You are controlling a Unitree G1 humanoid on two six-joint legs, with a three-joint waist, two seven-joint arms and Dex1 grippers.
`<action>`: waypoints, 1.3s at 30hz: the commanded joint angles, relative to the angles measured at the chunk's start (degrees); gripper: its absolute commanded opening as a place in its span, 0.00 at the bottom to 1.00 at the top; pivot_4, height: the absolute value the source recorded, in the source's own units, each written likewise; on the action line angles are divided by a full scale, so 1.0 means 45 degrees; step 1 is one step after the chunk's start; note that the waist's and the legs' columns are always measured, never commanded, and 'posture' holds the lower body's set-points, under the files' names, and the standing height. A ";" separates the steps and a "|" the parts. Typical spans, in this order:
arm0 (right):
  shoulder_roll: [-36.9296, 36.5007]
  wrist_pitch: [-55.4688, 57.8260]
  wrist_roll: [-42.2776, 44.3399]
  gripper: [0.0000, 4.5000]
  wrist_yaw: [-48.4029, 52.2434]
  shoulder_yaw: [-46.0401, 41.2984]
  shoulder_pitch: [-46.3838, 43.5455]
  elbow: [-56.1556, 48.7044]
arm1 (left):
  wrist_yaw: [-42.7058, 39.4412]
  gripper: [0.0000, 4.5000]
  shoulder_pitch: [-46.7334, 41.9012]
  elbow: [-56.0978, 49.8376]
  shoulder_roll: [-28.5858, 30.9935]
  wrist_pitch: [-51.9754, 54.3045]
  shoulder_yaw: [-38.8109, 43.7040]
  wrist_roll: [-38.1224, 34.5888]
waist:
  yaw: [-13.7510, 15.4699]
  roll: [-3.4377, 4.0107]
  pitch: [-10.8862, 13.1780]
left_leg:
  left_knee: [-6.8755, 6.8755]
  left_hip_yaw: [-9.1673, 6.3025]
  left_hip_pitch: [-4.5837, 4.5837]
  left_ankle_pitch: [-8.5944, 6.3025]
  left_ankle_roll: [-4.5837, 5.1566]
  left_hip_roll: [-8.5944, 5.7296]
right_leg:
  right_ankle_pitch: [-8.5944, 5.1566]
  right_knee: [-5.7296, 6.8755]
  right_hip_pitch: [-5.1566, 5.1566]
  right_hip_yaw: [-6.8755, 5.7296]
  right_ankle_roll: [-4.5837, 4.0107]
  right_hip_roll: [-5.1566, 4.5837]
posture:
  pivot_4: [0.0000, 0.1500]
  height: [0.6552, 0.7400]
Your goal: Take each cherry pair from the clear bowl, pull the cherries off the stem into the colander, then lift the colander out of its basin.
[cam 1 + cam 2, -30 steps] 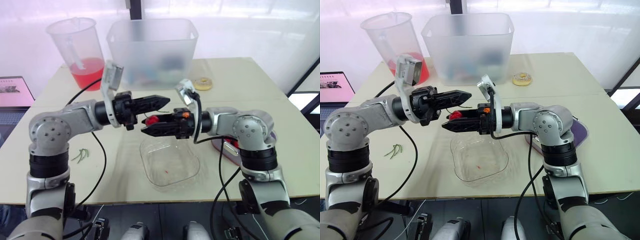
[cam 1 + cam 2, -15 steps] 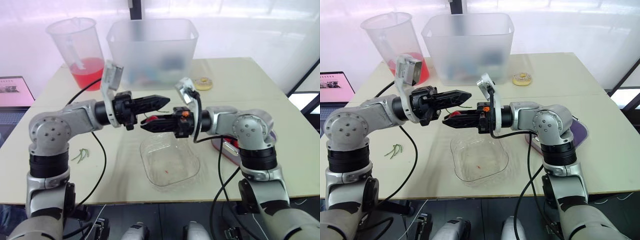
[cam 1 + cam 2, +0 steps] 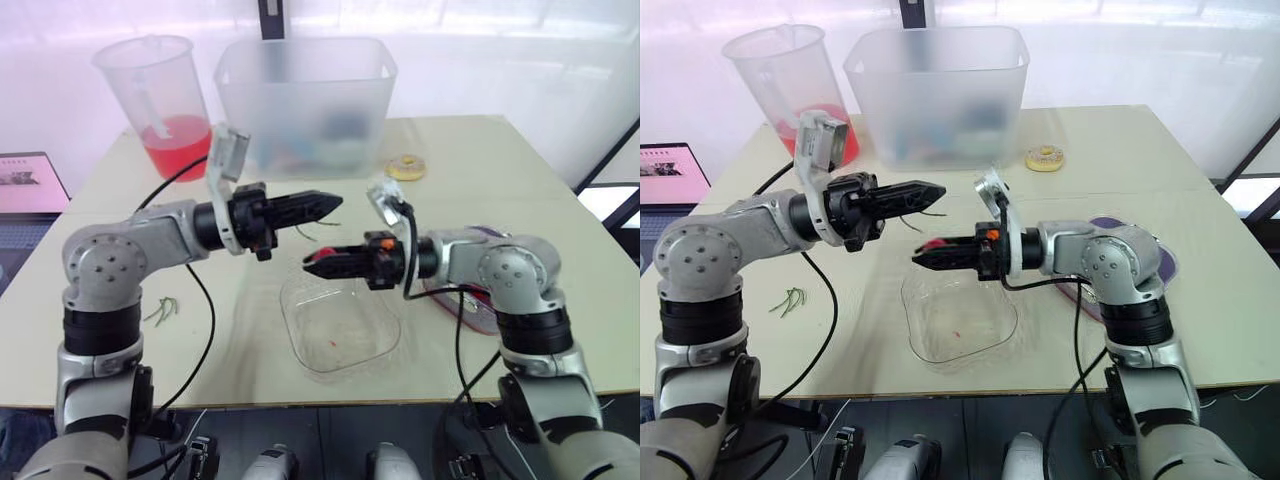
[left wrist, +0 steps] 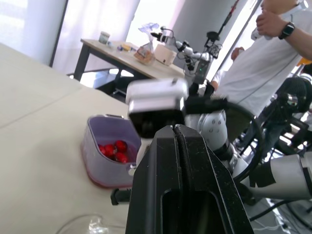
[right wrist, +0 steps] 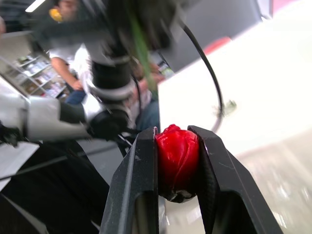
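Over the far rim of the clear bowl, my right gripper is narrowed onto 1 red cherry, its 2 fingers pressing the fruit from either side. My left gripper hangs higher and farther back, apart from the right one, with its 2 fingers pressed together. A thin green stem sticks out from its tip. The bowl sits on the table at the near edge and holds nothing but a small red speck. The purple colander stands on the table by my right arm, with several cherries lying in it. Loose stems lie on the table beside my left arm. A pitcher of red liquid, a frosted tub and a donut with sprinkles stand at the back. A person stands off to my right.
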 commanded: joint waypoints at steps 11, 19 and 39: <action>-0.7203 -0.2599 -0.2872 0.13 0.3005 -0.1136 -0.0323 0.2932 | 0.0030 0.00 0.0127 -0.0331 0.0097 -0.0417 0.0362 -0.0090 | 0.0071 -0.0001 0.0001 | 0.0001 0.0020 0.0000 0.0000 0.0002 -0.0009 | 0.0000 -0.0013 0.0005 -0.0004 0.0001 -0.0009 | 1.00 1.00; -0.9329 -0.5734 -0.6652 0.13 0.4990 0.0952 0.0646 0.5628 | 0.0103 0.00 0.0734 -0.0572 0.0281 -0.0694 0.0409 0.0071 | -0.0025 -0.0001 0.0001 | -0.0007 0.0047 0.0003 -0.0002 0.0005 0.0007 | -0.0002 -0.0024 -0.0004 -0.0004 0.0003 -0.0003 | 1.00 1.00; -0.7972 -0.5190 -0.6170 0.99 0.6836 0.0059 -0.1968 0.4589 | 0.0935 0.00 0.3708 -0.1497 0.2558 -0.0373 0.1994 0.0026 | -0.0032 0.0005 0.0003 | -0.0030 0.0057 0.0003 -0.0003 0.0003 0.0040 | -0.0002 -0.0039 -0.0031 0.0008 0.0004 0.0018 | 1.00 1.00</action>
